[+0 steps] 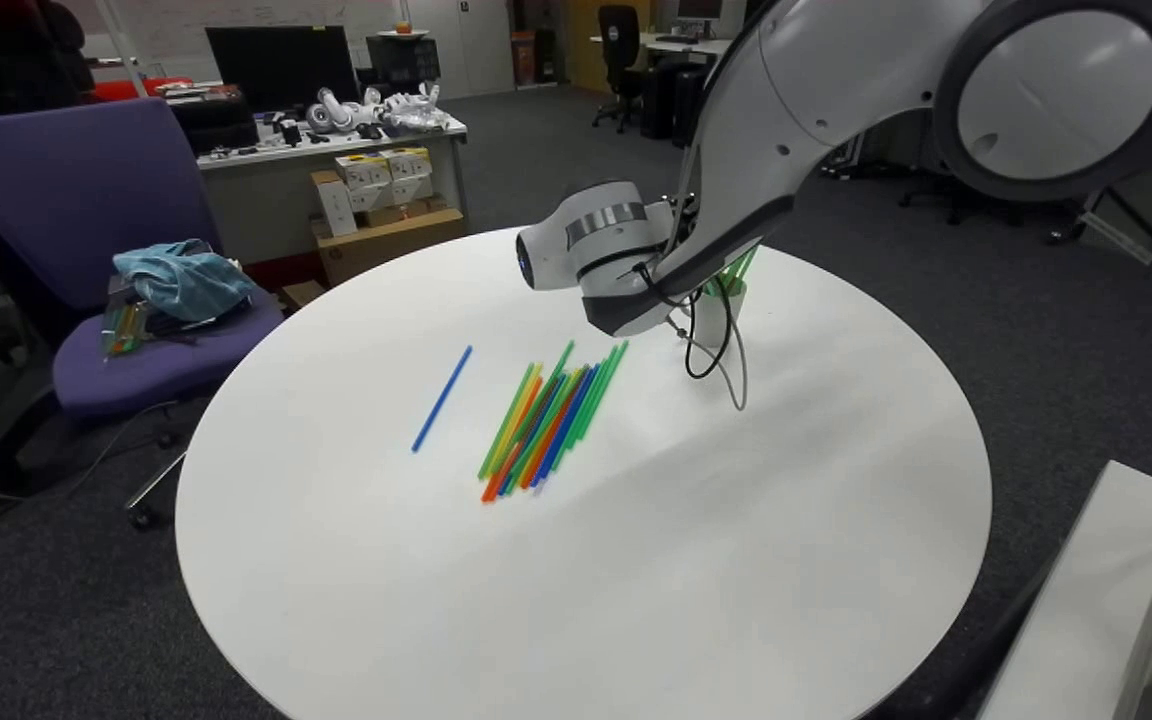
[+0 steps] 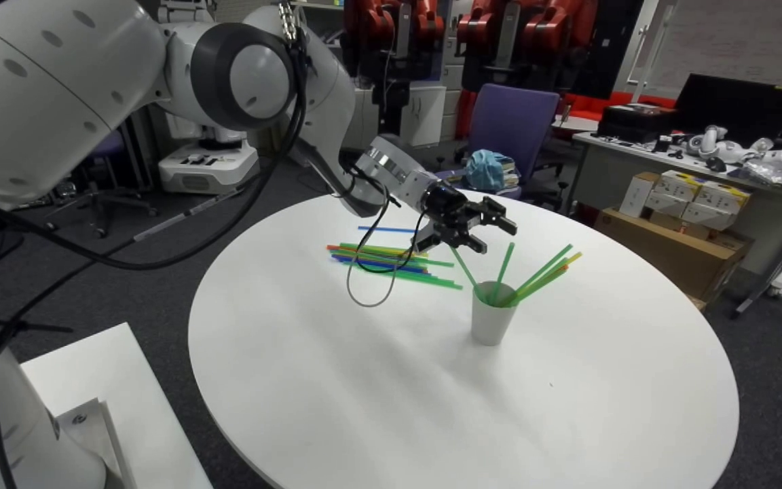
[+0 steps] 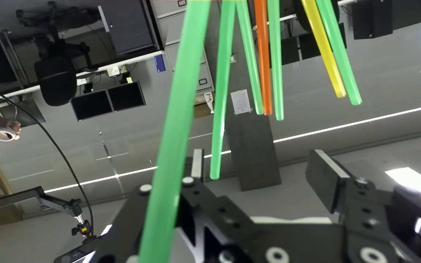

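Your black two-finger gripper [image 3: 262, 171] has its jaws spread wide, nothing pinched btwn them. Right by it, a long translucent green straw [image 3: 178, 120] crosses in front of one finger in the wrist view (can't tell if they touch).

Done, AFAICT: approx. 7 thin green, yellow & orange straws [image 2: 504, 268], that one incl., stand leaning in a plain white tapered cup [image 2: 489, 322], itself upright & well in from the edge of the round white table [image 2: 567, 407].

Left: a flat loose bunch of multicoloured straws [image 1: 544, 430] nearer the table's middle, prob. more than you've got in the cup, plus a lone slim blue straw [image 1: 442, 398] apart from it, toward the edge facing the purple fabric chair [image 1: 76, 200]. Part-way at most, I'd judge.

Surface: smooth & pale, w/ soft shadows under your white-and-grey robot arm [image 1: 796, 100].

Room: the chair carries a crumpled light-blue cloth [image 1: 184, 280]. Beyond it you've a cluttered pale desk [image 2: 605, 173] w/ a black flat monitor [image 1: 286, 68] on top & a brown cardboard box [image 1: 391, 243] below, then dark-grey carpet [image 1: 536, 150] & two red-and-black machines [image 2: 550, 30] at the back.
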Robot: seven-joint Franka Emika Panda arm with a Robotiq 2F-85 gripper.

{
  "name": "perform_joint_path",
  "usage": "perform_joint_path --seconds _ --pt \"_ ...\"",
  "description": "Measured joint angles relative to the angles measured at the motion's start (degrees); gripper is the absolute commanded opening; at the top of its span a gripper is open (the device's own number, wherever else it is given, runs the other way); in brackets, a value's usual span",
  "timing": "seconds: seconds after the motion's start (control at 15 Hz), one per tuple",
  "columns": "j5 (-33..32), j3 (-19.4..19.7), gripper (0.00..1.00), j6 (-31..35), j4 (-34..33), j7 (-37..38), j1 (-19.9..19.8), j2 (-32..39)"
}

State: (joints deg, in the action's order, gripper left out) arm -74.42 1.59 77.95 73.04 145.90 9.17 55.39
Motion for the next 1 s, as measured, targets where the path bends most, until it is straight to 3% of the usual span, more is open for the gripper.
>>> perform_joint_path --seconds 0.13,0.53,1.0 --pt "0.53 -0.43 1.00 0.44 0.01 -0.01 -0.09 -2.15" --pt "7.23 -3.60 1.00 10.77 2.96 -1.07 -0.44 -11.03" --pt "10.18 -5.65 1.00 32.86 17.09 -0.31 -0.28 -22.28"
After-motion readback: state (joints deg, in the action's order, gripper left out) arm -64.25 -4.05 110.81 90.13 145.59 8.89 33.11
